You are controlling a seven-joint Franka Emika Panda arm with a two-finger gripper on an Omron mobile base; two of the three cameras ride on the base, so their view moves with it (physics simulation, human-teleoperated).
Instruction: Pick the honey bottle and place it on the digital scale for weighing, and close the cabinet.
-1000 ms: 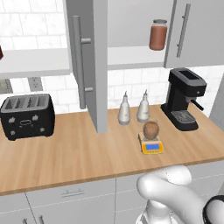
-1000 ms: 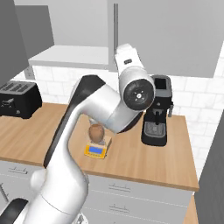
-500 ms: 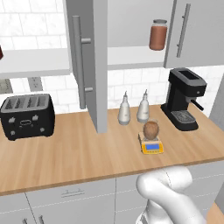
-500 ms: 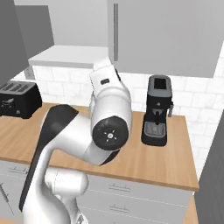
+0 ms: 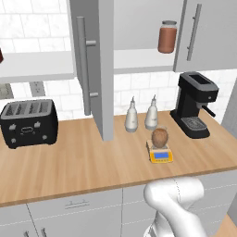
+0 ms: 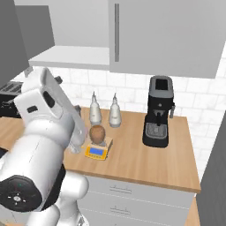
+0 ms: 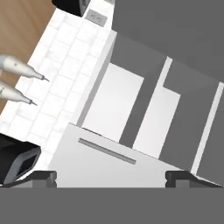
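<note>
Left base view gives me the honey bottle (image 5: pixel 159 137) sitting upright on the digital scale (image 5: pixel 160 154), at 4 o'clock from the two whitish bottles (image 5: pixel 141 114) on the wooden counter (image 5: pixel 69 162). One cabinet (image 5: pixel 139 28) door (image 5: pixel 92 65) stands swung out at 10 o'clock from the scale. Through the hand view I see my gripper (image 7: pixel 111 177) with fingers released, spread wide, grasping nothing.

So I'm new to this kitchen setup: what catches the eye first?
The honey bottle sitting on the digital scale mid-counter, in front of two whitish bottles. Above, a grey cabinet door stands wide open, jutting out over the counter beside the black toaster.
</note>
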